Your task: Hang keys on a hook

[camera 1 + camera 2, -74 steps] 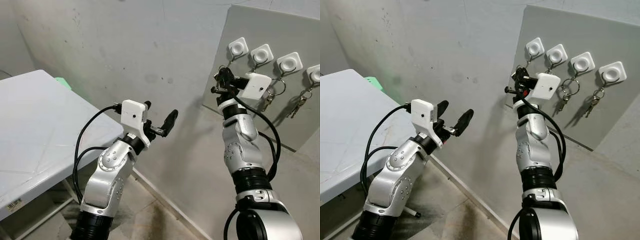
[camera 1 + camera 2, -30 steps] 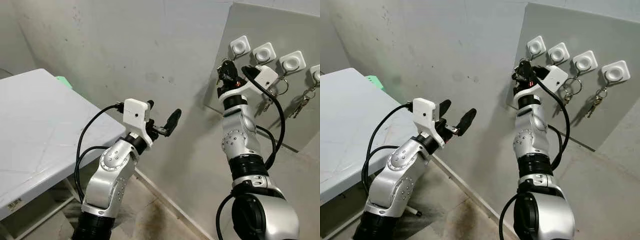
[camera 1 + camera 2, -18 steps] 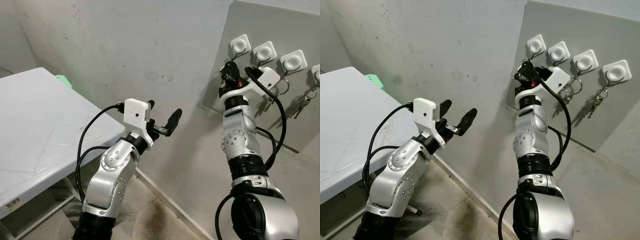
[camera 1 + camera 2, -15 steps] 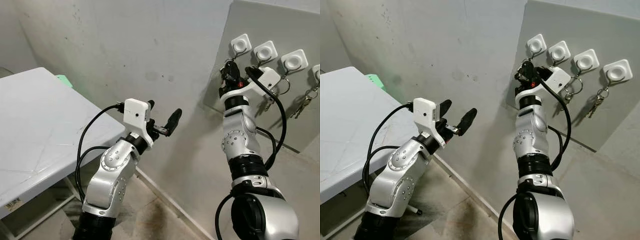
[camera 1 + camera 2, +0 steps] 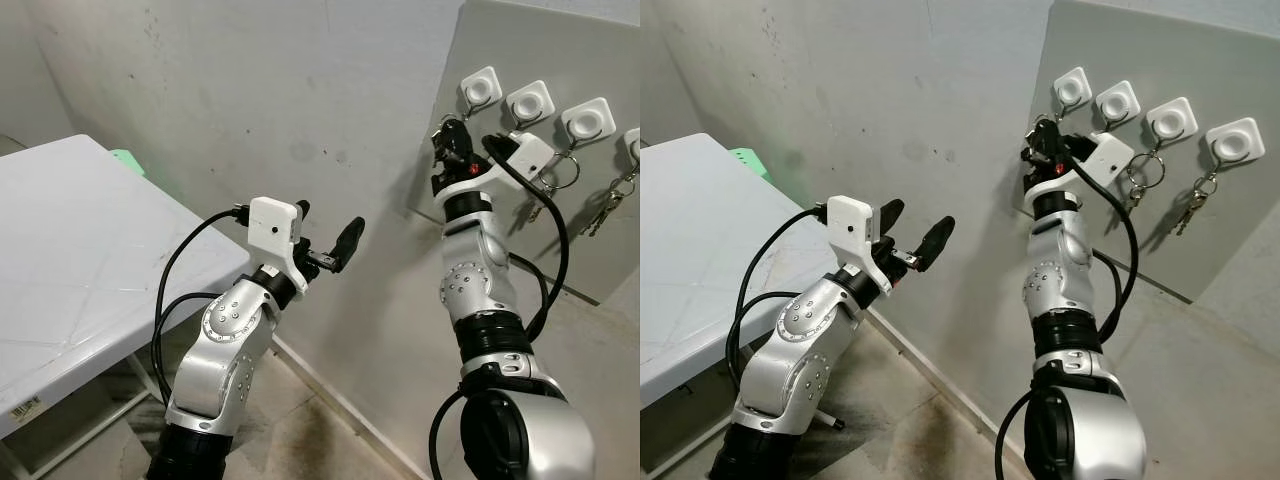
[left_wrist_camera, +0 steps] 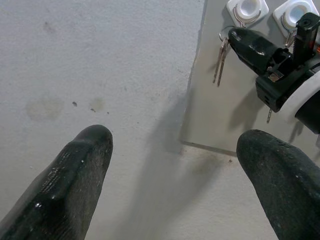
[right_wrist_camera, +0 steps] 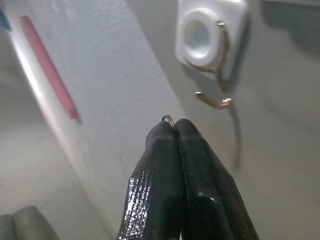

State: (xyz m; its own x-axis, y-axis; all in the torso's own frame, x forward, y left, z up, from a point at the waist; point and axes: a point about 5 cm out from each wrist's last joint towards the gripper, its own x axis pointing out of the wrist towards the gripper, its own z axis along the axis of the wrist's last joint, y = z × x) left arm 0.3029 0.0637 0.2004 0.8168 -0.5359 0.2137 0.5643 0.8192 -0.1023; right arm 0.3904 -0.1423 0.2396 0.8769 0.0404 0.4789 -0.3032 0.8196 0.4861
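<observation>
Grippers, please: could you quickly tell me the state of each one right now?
Left gripper: open, holding nothing, raised before the wall.
Right gripper: shut on the key ring, just short of the leftmost hook.

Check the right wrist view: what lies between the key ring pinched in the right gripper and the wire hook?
Nothing. In the right wrist view, only bare grey board shows between the key ring, pinched in the shut right gripper, and the wire hook; ring and hook stay apart.

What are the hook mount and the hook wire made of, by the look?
Hook mount: likely moulded plastic, glossy white, with rounded corners and soft highlights. Hook wire: thin bare metal, silvery with bright glints. The key ring pinched in the right gripper looks like similar silvery metal.
</observation>
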